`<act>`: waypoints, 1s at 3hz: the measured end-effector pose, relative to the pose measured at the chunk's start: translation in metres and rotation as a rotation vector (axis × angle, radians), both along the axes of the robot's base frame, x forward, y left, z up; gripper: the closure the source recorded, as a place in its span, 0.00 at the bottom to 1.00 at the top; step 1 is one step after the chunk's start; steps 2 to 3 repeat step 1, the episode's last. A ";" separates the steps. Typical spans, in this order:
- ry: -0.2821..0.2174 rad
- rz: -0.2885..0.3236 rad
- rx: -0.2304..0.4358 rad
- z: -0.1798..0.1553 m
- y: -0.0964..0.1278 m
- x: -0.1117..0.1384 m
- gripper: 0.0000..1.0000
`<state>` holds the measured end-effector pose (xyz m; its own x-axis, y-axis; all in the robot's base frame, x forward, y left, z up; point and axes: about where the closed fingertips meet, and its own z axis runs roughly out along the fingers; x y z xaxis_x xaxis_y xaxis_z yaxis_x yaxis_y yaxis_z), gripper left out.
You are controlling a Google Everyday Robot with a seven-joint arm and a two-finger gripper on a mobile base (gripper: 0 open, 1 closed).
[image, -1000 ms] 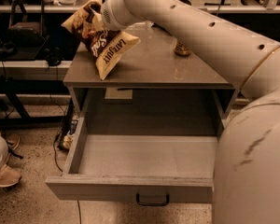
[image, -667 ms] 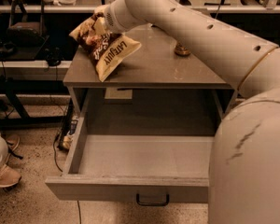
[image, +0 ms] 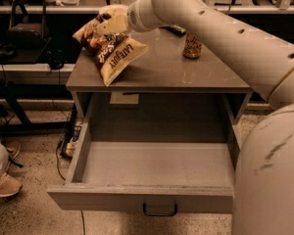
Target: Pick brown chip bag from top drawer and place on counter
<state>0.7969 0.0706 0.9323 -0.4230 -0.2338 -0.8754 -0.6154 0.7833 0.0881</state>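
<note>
The brown chip bag [image: 112, 50] leans tilted on the left part of the counter [image: 186, 75], its tan bottom end at the counter's front left edge. My gripper [image: 110, 26] is at the bag's upper end, with its fingers open at the crinkled top. My arm reaches in from the right, over the counter. The top drawer [image: 152, 168] is pulled out wide below the counter, and its inside shows nothing. Its dark handle [image: 159, 210] sits at the centre of the front panel.
A small brown jar [image: 192, 45] stands at the back right of the counter. A person's shoe and leg [image: 1, 180] are on the floor at left. Cables [image: 71, 136] hang beside the cabinet's left side. Shelves with dark gear stand behind.
The bag and my gripper have shifted slightly right. The bag's lower end still rests on the counter. The drawer has not moved.
</note>
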 end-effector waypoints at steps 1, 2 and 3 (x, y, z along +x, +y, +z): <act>-0.045 -0.080 0.057 0.020 -0.055 -0.005 0.00; -0.045 -0.080 0.057 0.020 -0.055 -0.005 0.00; -0.045 -0.080 0.057 0.020 -0.055 -0.005 0.00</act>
